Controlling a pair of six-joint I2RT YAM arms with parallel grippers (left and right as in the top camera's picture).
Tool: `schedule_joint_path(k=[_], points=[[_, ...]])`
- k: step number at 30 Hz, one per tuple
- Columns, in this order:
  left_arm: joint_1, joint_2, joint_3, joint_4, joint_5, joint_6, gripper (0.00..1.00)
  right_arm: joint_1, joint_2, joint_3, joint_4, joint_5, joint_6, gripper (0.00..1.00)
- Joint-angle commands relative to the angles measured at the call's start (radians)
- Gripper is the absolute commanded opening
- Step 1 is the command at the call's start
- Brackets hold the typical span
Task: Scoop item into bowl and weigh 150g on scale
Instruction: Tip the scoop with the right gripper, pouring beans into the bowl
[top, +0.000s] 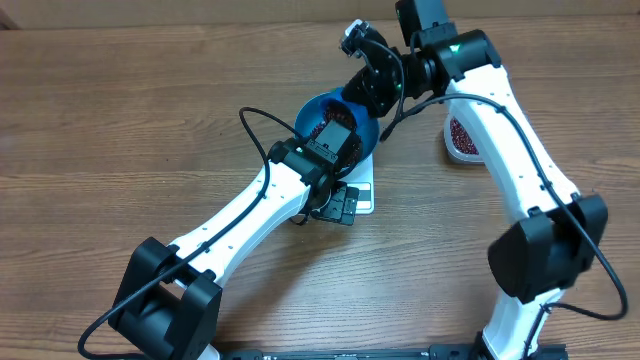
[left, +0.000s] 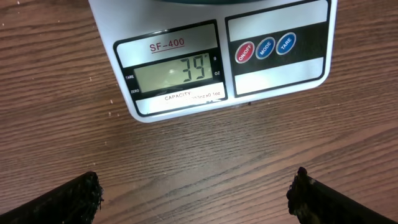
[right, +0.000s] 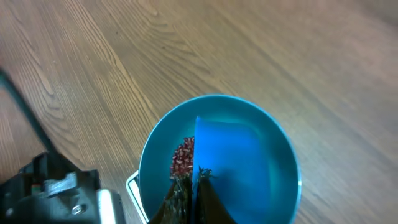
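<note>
We see a bright blue bowl (right: 283, 186), dark red-brown beans (right: 183, 158) and a vivid blue scoop (right: 230, 155). The scale (left: 280, 71) is white with black bands, one red button (left: 244, 53) and two blue buttons (left: 265, 48). The table (left: 186, 162) shows brown wood grain.

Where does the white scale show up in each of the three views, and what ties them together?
Overhead: the scale shows as a white strip at centre, below-right of the blue bowl on it.
Left wrist: the scale fills top centre, display and buttons in view.
Right wrist: only a white corner of the scale, lower left of the blue bowl.
Shared landmark: the blue bowl, clear in overhead and right wrist.
</note>
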Motion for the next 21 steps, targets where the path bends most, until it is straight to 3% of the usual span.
schedule_joint_path(k=[1, 21], points=[[-0.002, -0.002, -0.01, 0.001, -0.013, 0.0, 0.99, 0.005, -0.097, 0.026, 0.012, 0.006, -0.078, 0.04], [-0.002, -0.002, -0.01, 0.001, -0.013, 0.0, 1.0, 0.061, -0.106, 0.026, 0.008, 0.119, -0.292, 0.04]])
